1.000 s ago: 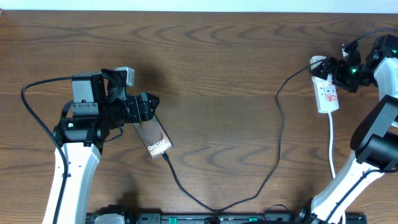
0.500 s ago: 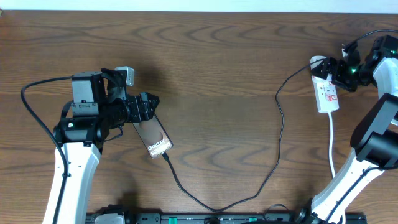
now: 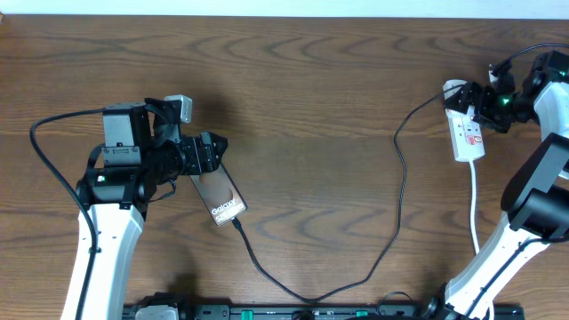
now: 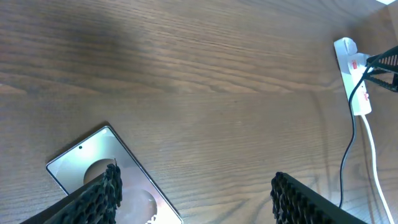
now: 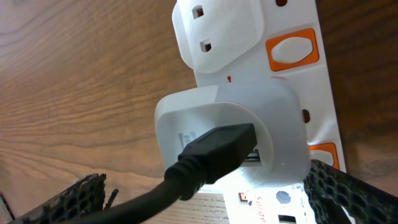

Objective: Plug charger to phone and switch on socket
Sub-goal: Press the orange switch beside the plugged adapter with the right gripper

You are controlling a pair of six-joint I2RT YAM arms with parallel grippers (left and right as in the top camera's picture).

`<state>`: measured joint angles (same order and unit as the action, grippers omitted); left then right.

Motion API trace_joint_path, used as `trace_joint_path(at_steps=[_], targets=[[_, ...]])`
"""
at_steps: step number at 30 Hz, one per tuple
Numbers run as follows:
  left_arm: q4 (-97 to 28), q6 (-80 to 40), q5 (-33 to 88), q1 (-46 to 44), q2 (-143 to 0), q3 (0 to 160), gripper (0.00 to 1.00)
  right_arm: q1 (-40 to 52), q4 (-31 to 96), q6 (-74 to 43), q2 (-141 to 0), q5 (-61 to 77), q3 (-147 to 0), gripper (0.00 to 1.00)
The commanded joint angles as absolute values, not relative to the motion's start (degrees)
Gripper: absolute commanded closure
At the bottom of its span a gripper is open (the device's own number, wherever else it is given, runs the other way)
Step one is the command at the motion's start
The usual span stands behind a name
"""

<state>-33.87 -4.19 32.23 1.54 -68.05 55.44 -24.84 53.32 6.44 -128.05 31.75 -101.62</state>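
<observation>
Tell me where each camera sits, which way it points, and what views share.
Overhead: above the table, looking straight down; left arm and right arm show, phone left, power strip right.
Left wrist: low over the phone, facing across the table toward the power strip; left fingers at bottom.
Right wrist: close against the power strip's white plug and black cable; right fingers in the bottom corners.
Shared: overhead and left wrist both show phone and power strip.

one phone [image 3: 218, 196], one charger [image 3: 402, 178], one socket [image 3: 468, 139], one plug [image 5: 186, 118], perhaps two orange switches [image 5: 292, 50].
</observation>
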Motion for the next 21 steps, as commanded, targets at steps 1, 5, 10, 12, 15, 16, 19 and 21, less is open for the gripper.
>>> trace_joint_path(at_steps=[1,5,10,12,15,16,19,21], targets=[[-33.85,-3.68,32.16,1.41,-68.31,56.49,0.24,-23.88,54.19,5.17,-130.56,35.09,-101.45,0.01],[-33.85,-3.68,32.16,1.41,-68.31,56.49,0.24,-23.62,54.15,5.19,-130.56,35.07,-101.45,0.01],[-33.85,-3.68,32.16,1.41,-68.31,56.49,0.24,-22.81,53.30,5.19,-130.56,35.07,-101.45,0.01],[-33.85,-3.68,32.16,1.41,-68.31,56.49,0.24,-22.39,52.88,5.19,-130.56,35.07,-101.45,0.01],[-33.82,-3.68,32.16,1.41,-68.31,56.49,0.24,-21.63,52.42,5.17,-130.58,35.05,-101.45,0.01],[-33.85,-3.68,32.16,1.41,-68.31,56.49,0.24,-21.41,52.25,5.15,-130.58,35.05,-101.45,0.01],[-33.85,-3.68,32.16,1.41,-68.31,56.49,0.24,-20.86,51.90,4.71,-130.65,34.74,-101.45,0.01],[-33.87,-3.68,32.16,1.41,-68.31,56.49,0.24,-20.67,51.83,4.71,-130.80,34.65,-101.45,0.01]])
